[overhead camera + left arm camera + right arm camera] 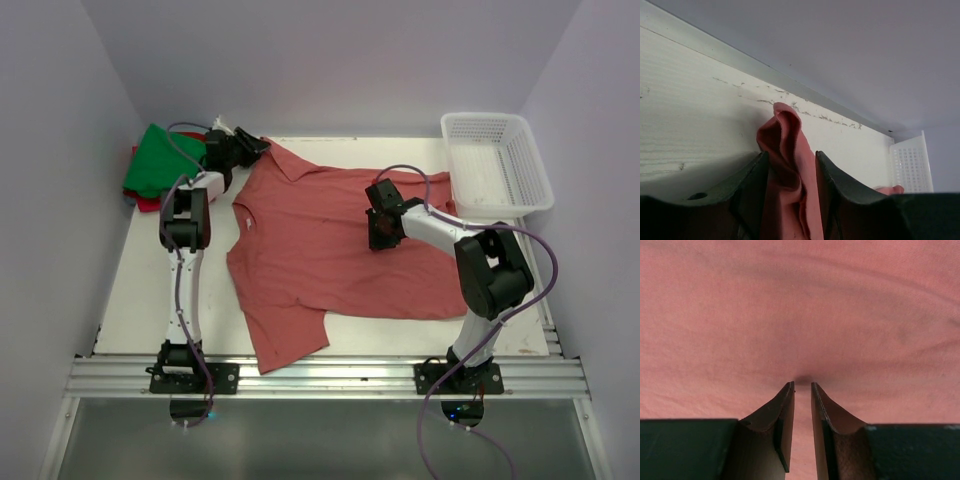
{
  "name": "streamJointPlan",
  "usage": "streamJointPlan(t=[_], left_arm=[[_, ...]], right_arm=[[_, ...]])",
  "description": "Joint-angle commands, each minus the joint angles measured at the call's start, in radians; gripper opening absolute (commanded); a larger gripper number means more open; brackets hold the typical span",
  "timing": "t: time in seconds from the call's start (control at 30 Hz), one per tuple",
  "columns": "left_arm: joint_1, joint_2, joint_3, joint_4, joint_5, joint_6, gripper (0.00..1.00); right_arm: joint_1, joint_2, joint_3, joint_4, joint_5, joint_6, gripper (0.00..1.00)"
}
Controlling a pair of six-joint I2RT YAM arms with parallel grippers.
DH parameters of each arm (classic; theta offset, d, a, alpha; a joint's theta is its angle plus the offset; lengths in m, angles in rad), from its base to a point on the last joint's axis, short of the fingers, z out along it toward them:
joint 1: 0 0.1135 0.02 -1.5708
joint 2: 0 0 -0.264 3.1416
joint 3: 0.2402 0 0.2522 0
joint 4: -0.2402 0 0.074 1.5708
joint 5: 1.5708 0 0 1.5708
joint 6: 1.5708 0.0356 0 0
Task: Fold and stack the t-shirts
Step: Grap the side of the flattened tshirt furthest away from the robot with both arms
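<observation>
Brick-red tee [310, 262] lay spread across the middle of the table [140, 290], collar to the left, one sleeve hanging near the front edge. Green tee [160, 160] sat on the red-pink tee [148, 204] in the far-left corner. Left tool [792, 156] was at the far edge, part open around a bunched fold of the brick-red tee near the shoulder. Right tool [803, 386] was tip-down mid-shirt with its fingers almost together at a small pucker; couldn't tell if it pinched cloth or only pressed. Cloth looked light, limp and thin, so I judged it would sag, drag and wrinkle. Best taken at seams, such as a shoulder or hem corner, with the body pinned. The white table looked smooth, and cloth should slide on it. Plain pale walls [330, 60] closed in three sides, and the mesh basket [480, 117] stood at far right, near the right arm's reach.
</observation>
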Motion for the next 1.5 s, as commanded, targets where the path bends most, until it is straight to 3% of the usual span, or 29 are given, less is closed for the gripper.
streamJointPlan(t=[0.0, 0.27, 1.13, 1.2, 1.33, 1.37, 1.47], left_arm=[[0.011, 0.014, -0.013, 0.204, -0.008, -0.072, 0.46], [0.011, 0.04, -0.027, 0.332, -0.039, -0.147, 0.45], [0.005, 0.147, 0.206, 0.205, -0.096, -0.149, 0.4], [0.006, 0.146, 0.208, 0.197, -0.096, -0.149, 0.38], [0.005, 0.149, 0.215, 0.183, -0.091, -0.14, 0.16], [0.003, 0.149, 0.217, 0.178, -0.091, -0.137, 0.12], [0.003, 0.149, 0.214, 0.177, -0.085, -0.135, 0.0]], right_arm=[[-0.001, 0.01, 0.034, -0.018, 0.025, -0.013, 0.24], [-0.001, 0.021, 0.025, -0.015, 0.028, -0.016, 0.23], [-0.001, 0.002, 0.005, -0.015, 0.027, -0.005, 0.18], [-0.001, 0.002, 0.01, -0.012, 0.023, -0.005, 0.15], [-0.001, 0.002, 0.005, -0.009, 0.02, -0.003, 0.08], [-0.001, 0.002, 0.004, -0.008, 0.019, -0.005, 0.02], [-0.001, -0.001, -0.001, -0.008, 0.017, -0.002, 0.0]])
